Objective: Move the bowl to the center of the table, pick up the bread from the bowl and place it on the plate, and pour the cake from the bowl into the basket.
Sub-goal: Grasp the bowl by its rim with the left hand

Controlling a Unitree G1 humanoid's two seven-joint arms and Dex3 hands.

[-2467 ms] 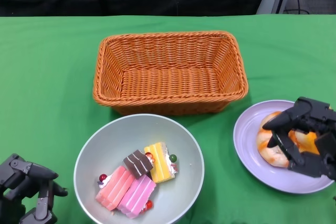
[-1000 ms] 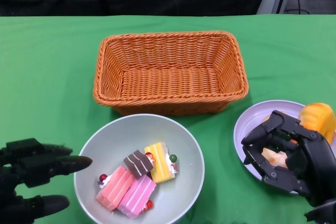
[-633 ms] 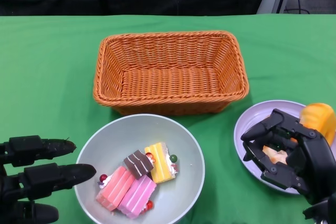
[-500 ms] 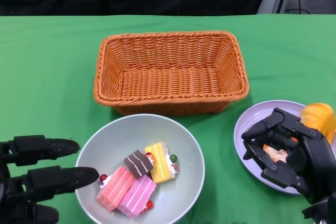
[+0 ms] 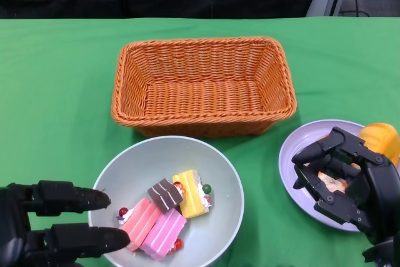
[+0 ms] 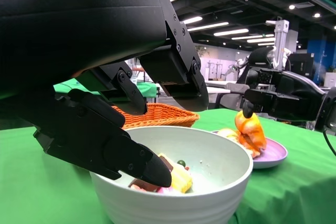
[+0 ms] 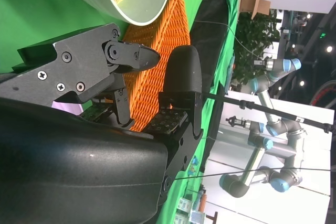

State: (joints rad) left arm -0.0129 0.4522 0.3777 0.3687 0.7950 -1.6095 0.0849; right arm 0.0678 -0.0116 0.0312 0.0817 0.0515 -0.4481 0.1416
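Black fingers of the left hand (image 5: 56, 229) reach over the bowl (image 5: 140, 157)'s near-left rim, spread and empty, ready to grip; right hand (image 5: 350, 186) hangs nearly closed over the plate (image 5: 289, 157).

There was one basket (image 5: 202, 85), one bowl (image 5: 222, 173) with four cake pieces (image 5: 164, 212), one plate (image 5: 292, 154), two breads (image 5: 380, 141), two hands (image 5: 347, 181).

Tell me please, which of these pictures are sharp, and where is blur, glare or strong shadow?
Head view: even light, sharp; the basket and bowl cast only soft shadows. Right wrist view: turned sideways; the right hand fills the near field; the background is bright, nearly washed out. Left wrist view: the left hand is very dark with little detail; ceiling lamps glare behind.
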